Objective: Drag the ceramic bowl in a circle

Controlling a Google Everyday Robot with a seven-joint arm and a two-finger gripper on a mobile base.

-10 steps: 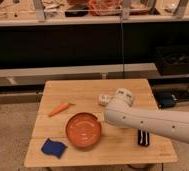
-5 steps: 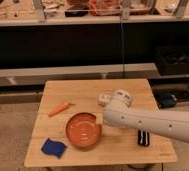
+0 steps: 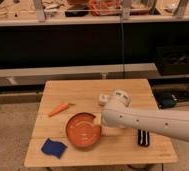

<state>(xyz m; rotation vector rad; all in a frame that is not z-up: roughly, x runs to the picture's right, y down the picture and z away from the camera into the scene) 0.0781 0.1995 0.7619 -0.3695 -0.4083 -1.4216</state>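
My hand hangs over the right rim of the ceramic bowl, spread wide and gripping nothing. The bowl rests on the table near its front edge, left of middle, beside a blue sponge.

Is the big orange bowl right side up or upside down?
Right side up: the glossy orange-brown ceramic bowl shows its ringed inside, resting on the wooden table. The robot's hand is at its rim.
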